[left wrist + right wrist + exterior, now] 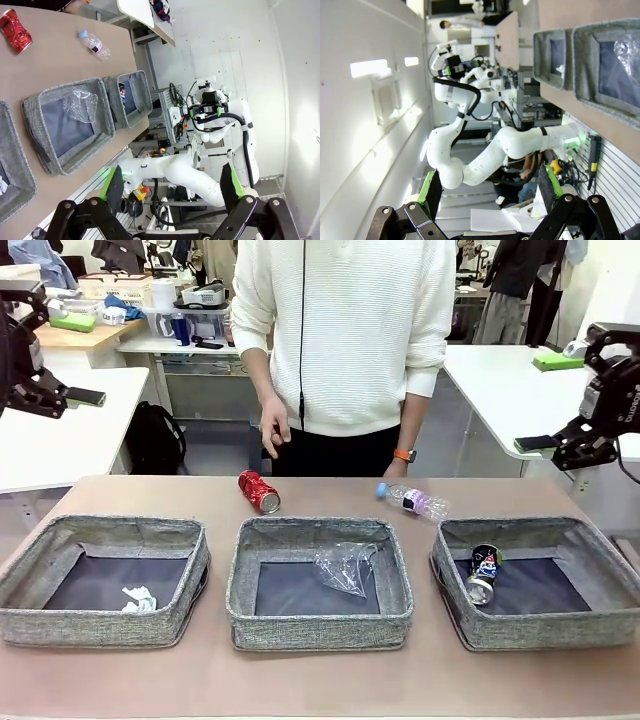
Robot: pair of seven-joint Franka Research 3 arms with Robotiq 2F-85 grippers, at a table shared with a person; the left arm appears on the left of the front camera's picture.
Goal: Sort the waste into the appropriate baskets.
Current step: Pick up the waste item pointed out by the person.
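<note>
Three pieces look sorted: the wad (pixel 137 600) lies in the left basket (pixel 100 628), the crumpled clear plastic (pixel 345 568) in the middle basket (pixel 320 632), and the dark can (pixel 483 575) leans in the right basket (pixel 545 632). Two are left on the bare table (pixel 320 680). The red can (pixel 259 491) lies on its side at 11 o'clock of the middle basket, just past its far rim. The bottle (pixel 412 500) lies on its side at 1 o'clock of that basket, near the gap to the right one. Your left gripper (pixel 172 182) and right gripper (pixel 489 185) hang high at 9 and 3 o'clock, off the table, jaws wide apart and holding nothing. The person stands at 12 o'clock, hands clear of the waste. So you are between picks, and the next move is probably a reach to one of the two. I'd judge the red can belongs with the dark can and the bottle with the clear plastic. Come down across the narrow width of whichever you choose, since both can roll, and lift it clear of the basket rim before you carry it.
</note>
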